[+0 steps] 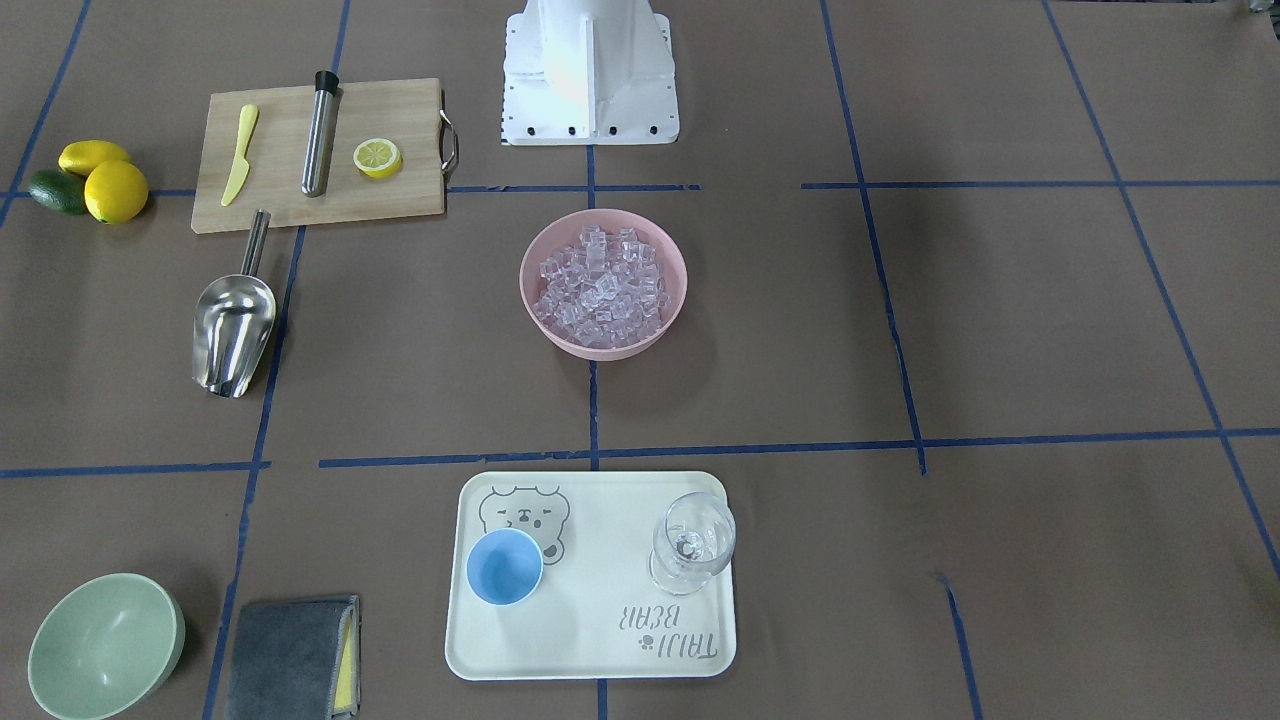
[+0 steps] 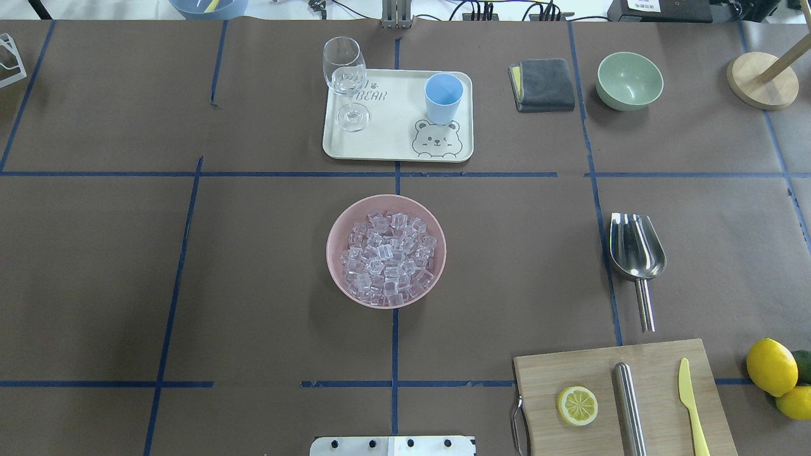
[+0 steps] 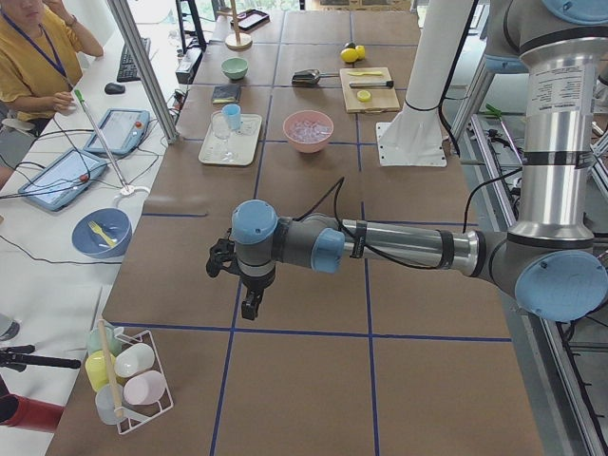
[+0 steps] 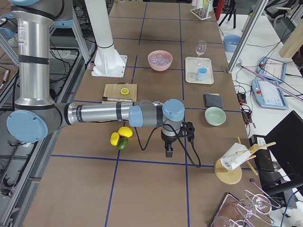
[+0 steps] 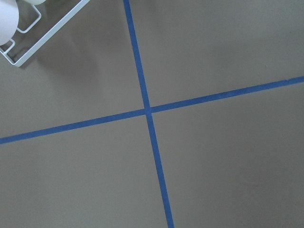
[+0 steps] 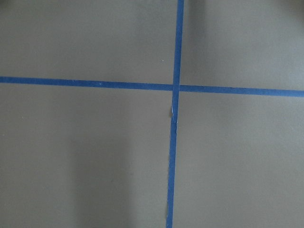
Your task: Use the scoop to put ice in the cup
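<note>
The ice (image 1: 600, 285) fills a pink bowl (image 2: 336, 250) at the table's middle. The light-blue cup (image 1: 505, 567) stands upright and empty on a cream tray (image 1: 600, 640), also in the overhead view (image 2: 443, 96). The steel scoop (image 1: 232, 335) lies on the table beside the cutting board, trough away from the robot (image 2: 635, 250). My left gripper (image 3: 249, 306) hangs over bare table far off at the left end. My right gripper (image 4: 169, 152) hangs over bare table at the right end. Both show only in side views, so I cannot tell if they are open or shut.
A clear goblet (image 1: 693, 540) stands on the tray beside the cup. A pale-green bowl (image 1: 105, 645) and grey cloth (image 1: 295, 660) lie near the tray. The cutting board (image 1: 400, 195) holds a steel cylinder (image 1: 320, 135), a lemon half and a yellow knife. Lemons (image 1: 115, 190) lie beyond it.
</note>
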Robot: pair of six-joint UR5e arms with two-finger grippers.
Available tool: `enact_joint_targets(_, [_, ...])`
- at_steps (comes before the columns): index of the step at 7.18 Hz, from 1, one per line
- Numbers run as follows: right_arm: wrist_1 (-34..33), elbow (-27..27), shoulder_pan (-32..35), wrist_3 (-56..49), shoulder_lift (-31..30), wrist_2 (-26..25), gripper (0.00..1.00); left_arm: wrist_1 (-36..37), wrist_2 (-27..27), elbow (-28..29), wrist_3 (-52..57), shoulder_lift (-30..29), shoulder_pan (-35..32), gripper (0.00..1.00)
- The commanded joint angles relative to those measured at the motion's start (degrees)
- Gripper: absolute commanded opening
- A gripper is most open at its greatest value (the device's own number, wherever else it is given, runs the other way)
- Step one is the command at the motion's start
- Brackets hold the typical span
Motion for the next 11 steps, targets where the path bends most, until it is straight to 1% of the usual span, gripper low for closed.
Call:
enact_joint_targets(1, [-0.1,-0.2,-0.1,4.4,1.1,0.4,1.00,-0.1,0.0,0.6,-0.4,-1.9,0.1,1.00])
enact_joint_targets(3, [0.1,-0.2,-0.2,0.6,1.3,0.2,1.00,-0.4,-0.1,0.7,-0.6,-2.0,0.1,1.00])
enact_joint_targets(4, [0.0,0.8,-0.1,0.5,1.4,1.0,1.00,-0.3,-0.1,0.7,-0.6,-2.2,0.1,1.00])
enact_joint_targets(6, [0.1,0.9,-0.3,1.2,2.3,0.3,1.00,-0.4,-0.2,-0.1,-0.5,-3.1,0.1,1.00])
enact_joint_targets(7, [-0.1,0.9,-0.3,1.8,2.0,1.3,1.00,-0.7,-0.9,-0.2,-0.5,-3.4,0.1,1.00])
enact_joint_targets(8, [0.1,1.3,-0.3,0.8,1.5,1.3,1.00,-1.8,-3.5,0.0,-0.6,-4.0,0.1,1.00])
enact_joint_targets(9, [0.6,1.3,-0.3,-0.9,1.6,0.9,1.00,-4.6,-4.9,0.5,-0.8,-3.9,0.1,1.00])
enact_joint_targets(10, [2.7,0.8,-0.3,-5.0,1.4,0.5,1.00,-5.0,-4.9,0.9,-0.9,-4.2,0.1,1.00])
enact_joint_targets(11, [3.4,0.7,-0.3,-6.6,0.5,0.7,1.00,-5.4,-4.9,0.0,-0.1,-4.6,0.1,1.00])
